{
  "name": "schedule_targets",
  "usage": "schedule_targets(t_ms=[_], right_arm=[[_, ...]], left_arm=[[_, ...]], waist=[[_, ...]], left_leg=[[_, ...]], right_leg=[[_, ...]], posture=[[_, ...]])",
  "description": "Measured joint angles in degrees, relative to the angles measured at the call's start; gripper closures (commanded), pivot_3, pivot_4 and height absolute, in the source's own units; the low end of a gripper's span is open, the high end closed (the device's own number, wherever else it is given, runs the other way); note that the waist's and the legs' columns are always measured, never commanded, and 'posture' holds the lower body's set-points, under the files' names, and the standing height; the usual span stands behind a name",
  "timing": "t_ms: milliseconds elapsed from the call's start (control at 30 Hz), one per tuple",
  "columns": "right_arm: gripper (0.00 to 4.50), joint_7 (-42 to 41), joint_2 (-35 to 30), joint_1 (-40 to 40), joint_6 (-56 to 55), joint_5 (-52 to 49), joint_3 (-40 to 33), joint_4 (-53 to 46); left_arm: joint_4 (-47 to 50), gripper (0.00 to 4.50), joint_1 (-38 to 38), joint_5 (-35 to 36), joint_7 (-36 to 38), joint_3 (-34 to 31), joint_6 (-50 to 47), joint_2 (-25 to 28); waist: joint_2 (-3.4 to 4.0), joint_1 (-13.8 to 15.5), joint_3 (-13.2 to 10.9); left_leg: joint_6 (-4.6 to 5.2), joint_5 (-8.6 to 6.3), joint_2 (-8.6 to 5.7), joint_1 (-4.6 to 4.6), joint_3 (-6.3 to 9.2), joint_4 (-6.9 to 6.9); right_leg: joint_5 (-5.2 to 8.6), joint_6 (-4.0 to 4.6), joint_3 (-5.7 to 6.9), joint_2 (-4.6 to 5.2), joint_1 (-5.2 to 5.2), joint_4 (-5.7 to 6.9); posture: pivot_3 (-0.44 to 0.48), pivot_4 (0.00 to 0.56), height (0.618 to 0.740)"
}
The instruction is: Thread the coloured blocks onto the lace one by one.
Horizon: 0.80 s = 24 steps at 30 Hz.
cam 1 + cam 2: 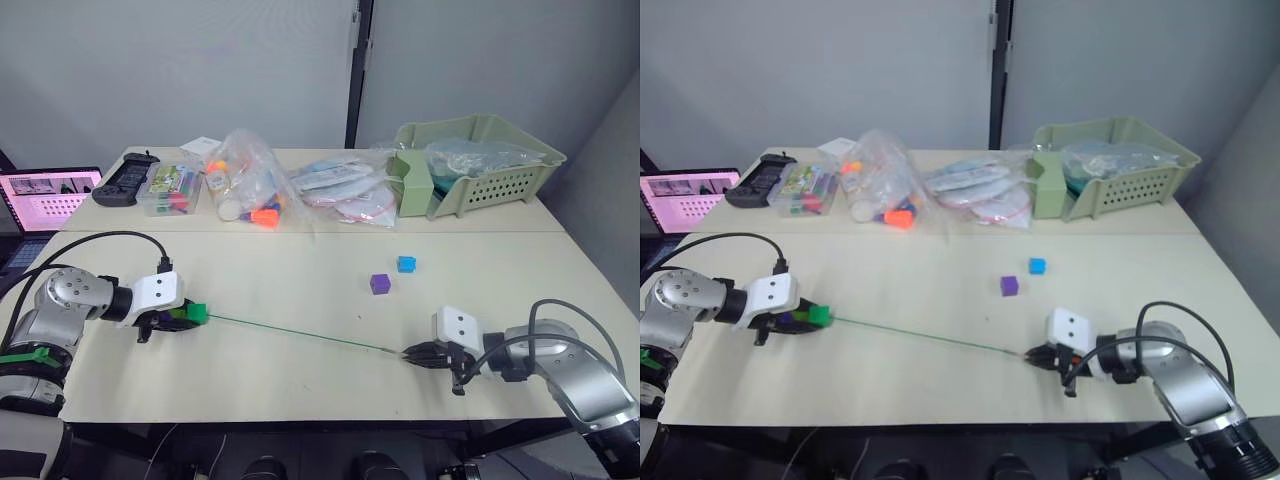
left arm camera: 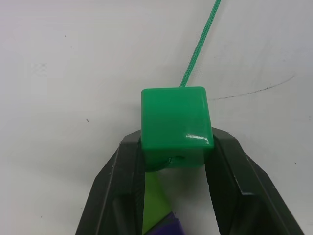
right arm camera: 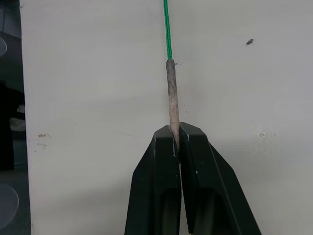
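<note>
Lace ran taut along the surface between my arms, right gripper with jaws clamped on its stiff tip, left gripper with jaws around the green block, loose purple block and blue block nearer my right.

Both eye views look forward and down from head height over the whole table, facing its far edge and the grey wall behind; they share nearly the same scene. The left wrist view sits very close behind the left gripper, looking along its fingers at the dark green block and the lace. The right wrist view sits equally near the right gripper, looking along the lace's stiff tip; its dark edge is probably the table's rim.
</note>
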<state>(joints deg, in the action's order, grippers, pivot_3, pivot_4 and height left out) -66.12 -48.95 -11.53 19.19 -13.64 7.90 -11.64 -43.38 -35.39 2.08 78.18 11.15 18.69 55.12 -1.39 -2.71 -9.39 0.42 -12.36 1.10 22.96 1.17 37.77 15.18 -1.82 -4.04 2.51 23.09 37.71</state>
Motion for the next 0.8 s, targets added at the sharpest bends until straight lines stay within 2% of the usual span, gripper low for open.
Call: schedule_targets(t_ms=[100,233,367,433,533,600,700,800], right_arm=[[4.5,0.3,1.1,-1.4,0.1,-0.1,0.3,0.0],[4.5,0.8,1.8,-2.0,1.4,-0.2,0.4,-0.7],[4.5,1.9,2.9,-2.7,4.2,-0.2,1.2,-3.0],[4.5,2.8,3.6,-3.5,5.7,0.0,2.3,-4.4],[4.5,4.6,5.2,-4.8,8.3,0.8,4.8,-5.9],[4.5,5.7,6.6,-5.7,10.2,1.3,6.6,-6.8],[4.5,6.8,7.5,-6.3,11.7,1.9,8.4,-7.2],[4.5,7.5,8.0,-7.2,12.7,2.2,9.5,-7.2]], left_arm=[[-0.8,1.8,0.1,0.9,2.7,-1.3,-2.1,-0.2],[1.6,0.64,1.2,3.1,6.8,-2.4,-6.9,-0.3],[12.1,0.64,3.2,7.1,10.0,-2.7,-16.0,-1.3],[21.1,0.64,3.8,9.8,9.7,-3.5,-22.8,-2.6],[34.0,0.64,5.0,13.3,6.6,-3.2,-30.7,-7.3],[40.9,0.64,6.5,14.0,2.8,-0.8,-35.0,-12.8],[44.1,0.64,6.8,11.0,-2.7,4.6,-36.2,-19.5],[44.2,0.64,6.7,7.6,-6.8,8.4,-36.2,-23.5]], waist=[[0.0,-0.1,0.0],[-0.01,0.3,0.0],[-0.14,1.1,-0.1],[-0.16,1.6,-0.1],[-0.15,1.9,-0.1],[-0.16,1.9,-0.1],[-0.16,1.9,-0.1],[-0.17,1.8,-0.1]], left_leg=[[0.0,0.0,0.01,0.06,-0.05,0.0],[0.0,0.0,-0.06,0.27,0.03,0.03],[0.0,0.0,-0.1,0.46,0.16,0.09],[0.0,0.0,-0.1,0.46,0.16,0.12],[0.0,0.0,-0.15,0.43,0.15,0.12],[0.0,0.0,-0.16,0.44,0.16,0.13],[0.0,0.0,-0.17,0.43,0.17,0.13],[0.0,0.0,-0.16,0.41,0.18,0.13]], right_leg=[[0.01,0.01,-0.02,0.0,0.1,0.06],[0.02,-0.01,0.02,0.06,0.19,0.05],[0.01,-0.01,0.07,0.09,0.22,-0.02],[0.01,-0.02,0.06,0.1,0.19,-0.06],[0.03,-0.05,0.04,0.15,0.15,-0.07],[0.02,-0.05,0.03,0.14,0.15,-0.07],[0.02,-0.05,0.03,0.12,0.15,-0.05],[0.01,-0.04,0.02,0.08,0.16,-0.03]], posture=[[0.0,0.15,0.74],[0.0,0.15,0.74],[0.0,0.15,0.74],[0.0,0.15,0.74],[0.0,0.15,0.74],[0.0,0.15,0.74],[0.0,0.15,0.74],[0.0,0.15,0.74]])
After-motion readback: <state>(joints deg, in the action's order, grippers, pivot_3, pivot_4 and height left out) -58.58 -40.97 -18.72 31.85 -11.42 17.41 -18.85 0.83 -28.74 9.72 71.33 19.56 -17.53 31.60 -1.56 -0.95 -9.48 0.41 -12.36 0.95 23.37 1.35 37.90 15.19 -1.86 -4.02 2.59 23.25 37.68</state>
